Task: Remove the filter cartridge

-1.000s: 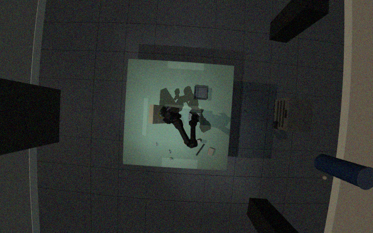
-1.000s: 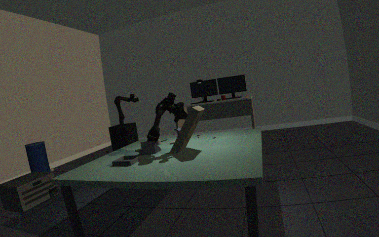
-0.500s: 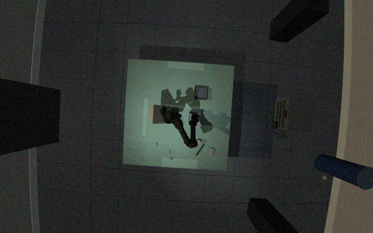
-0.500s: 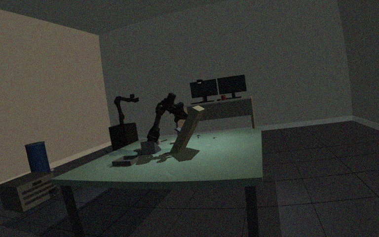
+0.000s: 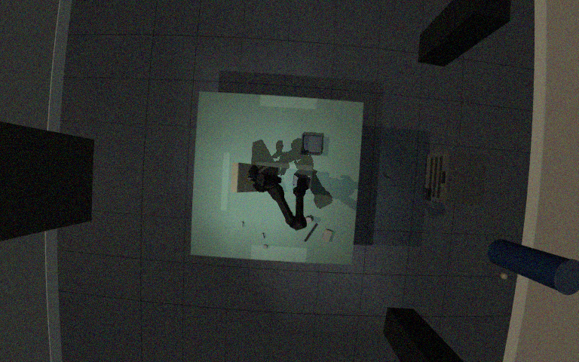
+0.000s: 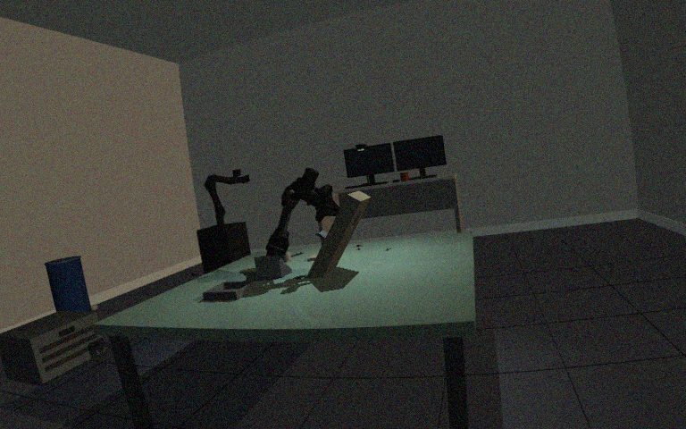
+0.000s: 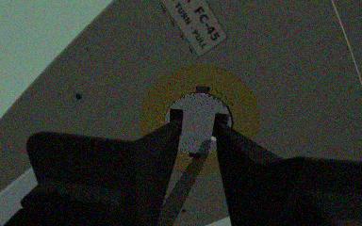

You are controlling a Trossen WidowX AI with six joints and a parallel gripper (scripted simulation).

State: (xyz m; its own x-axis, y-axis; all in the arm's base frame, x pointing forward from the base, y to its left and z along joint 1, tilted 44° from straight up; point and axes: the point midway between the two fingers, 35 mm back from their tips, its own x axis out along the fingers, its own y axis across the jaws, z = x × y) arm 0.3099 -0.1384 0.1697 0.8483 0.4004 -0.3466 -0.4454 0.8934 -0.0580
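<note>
Round filter cartridge (image 7: 198, 120) sits flush in the tilted service panel (image 7: 283, 71), its pale face toward the wrist camera, so its axis runs straight into the panel. A yellow ring (image 7: 151, 105) surrounds it. Two dark slots on the face, one left and one right of centre, a small notch at the top edge.

Gripper (image 7: 197, 127) is right at the cartridge face, the two dark fingers partly closed, each tip reaching one slot. Tips look inserted into the slots, though the dim wrist view does not make the depth certain. Nothing pinched between the fingers; they stand narrow, not pressed together.

A label (image 7: 194, 24) reading "FC-45 TURN PULL" is on the panel above the ring.

From outside, the panel (image 6: 339, 233) leans as a slanted slab on the green table (image 6: 405, 282), with the arm (image 6: 283, 217) bent over toward its face. From above, a small square tray (image 5: 313, 143) lies on the table well apart from the gripper; contents too dim to tell.
</note>
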